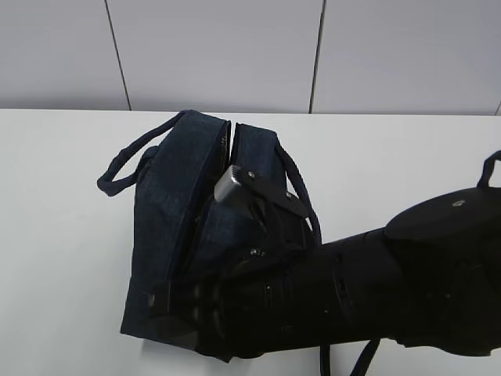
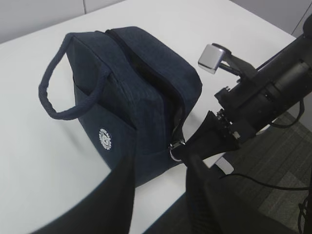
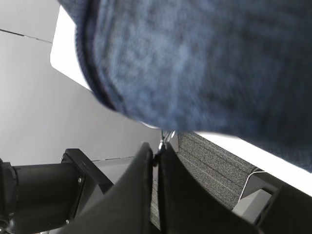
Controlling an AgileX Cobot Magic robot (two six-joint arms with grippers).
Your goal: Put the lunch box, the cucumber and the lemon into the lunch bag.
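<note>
Lunch bag (image 1: 184, 227): dark navy fabric, upright on the white tabletop (image 1: 55, 258), at about the centre of the exterior view; one loop handle (image 1: 117, 168) droops toward 9 o'clock, the other (image 1: 301, 192) lies along its 3 o'clock side.
Contents: the top seam shows only as a dark slit; what lies inside cannot be told.
Zipper: the silver ring pull (image 2: 175, 150) sits at the bag's near end, just off centre toward 5 o'clock in the left wrist view.
Right gripper (image 3: 157, 161): clenched, its fingers pressed together on the small metal pull at the bag's lower edge.
Left gripper (image 2: 161, 195): two dark blurred fingers apart at the bottom edge of its own view, grasping nothing, well above the ring.
Exterior view: the black arm (image 1: 368, 290) entering from 4 o'clock, covering the bag's near corner.
Left wrist view only: a round white logo (image 2: 104, 138) on the bag's side; in both wrist views, grey carpet floor (image 2: 273, 195) past the tabletop edge.
</note>
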